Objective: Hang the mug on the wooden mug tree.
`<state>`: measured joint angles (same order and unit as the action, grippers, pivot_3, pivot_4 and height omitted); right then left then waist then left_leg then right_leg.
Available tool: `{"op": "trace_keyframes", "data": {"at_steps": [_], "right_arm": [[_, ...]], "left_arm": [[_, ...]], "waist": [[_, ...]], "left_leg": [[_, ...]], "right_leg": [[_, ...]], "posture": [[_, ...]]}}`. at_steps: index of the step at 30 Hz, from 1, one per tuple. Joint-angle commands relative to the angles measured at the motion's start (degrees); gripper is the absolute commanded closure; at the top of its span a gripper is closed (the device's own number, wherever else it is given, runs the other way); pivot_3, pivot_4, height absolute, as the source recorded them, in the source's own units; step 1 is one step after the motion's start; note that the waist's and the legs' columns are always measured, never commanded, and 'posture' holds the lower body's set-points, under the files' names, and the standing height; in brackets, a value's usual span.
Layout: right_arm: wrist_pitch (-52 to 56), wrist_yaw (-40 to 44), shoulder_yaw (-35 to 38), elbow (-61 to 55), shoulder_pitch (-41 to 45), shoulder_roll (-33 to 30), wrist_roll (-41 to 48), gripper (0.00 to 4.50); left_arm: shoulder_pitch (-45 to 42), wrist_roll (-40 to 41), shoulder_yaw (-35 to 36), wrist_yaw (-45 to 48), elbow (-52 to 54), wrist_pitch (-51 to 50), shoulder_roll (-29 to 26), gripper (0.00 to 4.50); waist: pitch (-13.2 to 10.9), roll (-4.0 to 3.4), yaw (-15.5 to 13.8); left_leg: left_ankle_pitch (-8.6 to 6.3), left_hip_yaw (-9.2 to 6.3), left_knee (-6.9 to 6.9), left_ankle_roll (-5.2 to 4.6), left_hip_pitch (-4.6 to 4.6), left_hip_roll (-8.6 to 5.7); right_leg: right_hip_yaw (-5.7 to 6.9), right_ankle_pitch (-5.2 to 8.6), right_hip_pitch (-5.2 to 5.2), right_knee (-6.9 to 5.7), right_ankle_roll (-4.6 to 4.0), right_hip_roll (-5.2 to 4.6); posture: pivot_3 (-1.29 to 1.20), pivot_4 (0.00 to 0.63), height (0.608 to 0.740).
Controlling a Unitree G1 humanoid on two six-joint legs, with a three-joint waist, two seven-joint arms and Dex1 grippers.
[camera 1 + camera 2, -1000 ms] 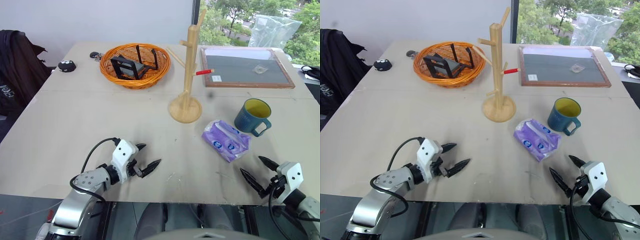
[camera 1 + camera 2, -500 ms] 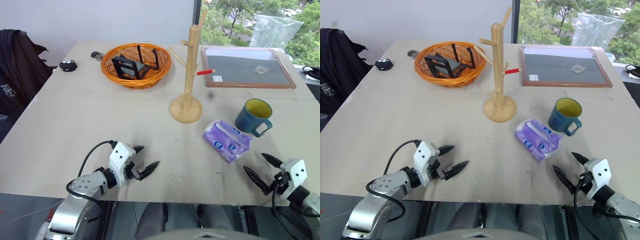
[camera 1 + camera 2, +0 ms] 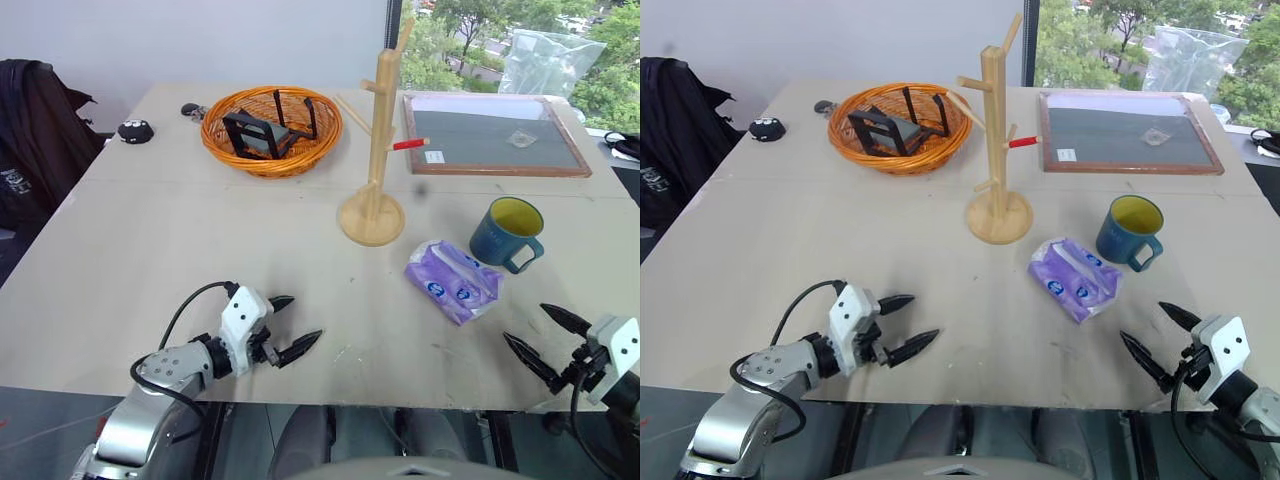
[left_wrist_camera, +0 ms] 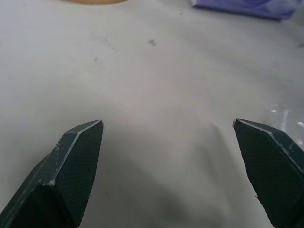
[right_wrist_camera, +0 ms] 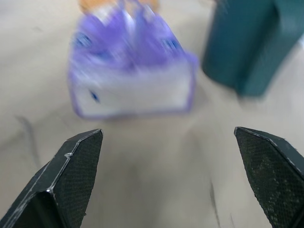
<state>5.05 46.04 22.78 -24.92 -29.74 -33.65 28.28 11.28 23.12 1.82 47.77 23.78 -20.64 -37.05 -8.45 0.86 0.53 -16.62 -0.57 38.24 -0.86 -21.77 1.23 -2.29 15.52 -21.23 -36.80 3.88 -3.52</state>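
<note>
The mug point(image 3: 508, 233) stands upright right of the wooden mug tree point(image 3: 376, 150), its handle probably facing the right gripper point(image 3: 546, 340). Both it and the left gripper point(image 3: 289, 326) are spread, empty. The right should approach past the purple packet point(image 3: 452, 281), pinching the rim.

Ahead of the right pincer point(image 5: 168, 175), the soft purple plastic packet point(image 5: 130, 71) is smeared by blur and the dusty blue ceramic mug point(image 5: 254, 40) is cut off at the picture's edge.
</note>
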Motion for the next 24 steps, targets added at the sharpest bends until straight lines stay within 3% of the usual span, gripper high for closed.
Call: {"op": "trace_keyframes", "data": {"at_steps": [1,7,11,18,21,24], "right_arm": [[3.9,-2.5,2.6,-10.8,2.7,-2.6,4.4,0.02],[13.4,-11.1,-11.2,-17.4,13.1,-3.0,-2.4,0.02],[17.7,-17.4,-20.9,-10.3,18.9,-1.2,-12.5,0.02],[21.0,-18.1,-26.5,-7.0,19.3,-0.9,-17.8,0.02],[22.8,-17.0,-26.2,-7.1,19.6,-0.6,-16.4,0.77],[23.0,-16.8,-25.5,-6.9,20.0,-0.6,-16.5,2.19]], "left_arm": [[-2.9,4.2,1.5,3.8,3.1,-2.1,-2.7,0.0],[-9.0,8.4,0.3,7.6,6.3,-6.3,-6.3,0.0],[-13.8,13.0,0.7,8.5,9.7,-10.3,-7.6,0.0],[-15.8,17.6,2.0,7.6,14.8,-15.9,-11.1,0.0],[-15.7,15.5,1.6,7.0,14.9,-14.8,-11.9,0.0],[-15.8,15.5,1.3,6.3,15.1,-14.9,-11.8,0.0]], "waist": [[0.0,0.03,0.0],[0.0,0.14,0.1],[-0.1,0.19,-0.2],[-0.1,0.2,0.1],[-0.1,0.23,0.1],[0.0,0.28,0.1]], "left_leg": [[0.0,-0.01,0.0,0.0,0.0,0.0],[0.0,-0.05,0.01,0.0,-0.01,-0.01],[0.0,-0.08,0.04,0.01,-0.15,-0.08],[0.01,-0.04,0.04,0.02,-0.39,-0.11],[0.01,-0.03,0.05,0.02,-0.33,-0.08],[0.01,-0.04,0.05,0.02,-0.25,-0.07]], "right_leg": [[0.0,0.0,0.0,0.0,0.01,0.0],[0.03,0.0,0.0,0.01,0.01,0.07],[0.07,0.0,-0.08,0.04,0.0,0.05],[0.0,0.0,-0.39,0.0,0.01,0.1],[-0.03,-0.01,-0.34,-0.01,0.01,0.15],[-0.03,-0.01,-0.28,-0.03,0.01,0.17]], "posture": [[0.0,0.15,0.737],[0.0,0.15,0.737],[0.0,0.15,0.737],[0.0,0.15,0.737],[0.0,0.15,0.737],[0.0,0.15,0.737]]}}
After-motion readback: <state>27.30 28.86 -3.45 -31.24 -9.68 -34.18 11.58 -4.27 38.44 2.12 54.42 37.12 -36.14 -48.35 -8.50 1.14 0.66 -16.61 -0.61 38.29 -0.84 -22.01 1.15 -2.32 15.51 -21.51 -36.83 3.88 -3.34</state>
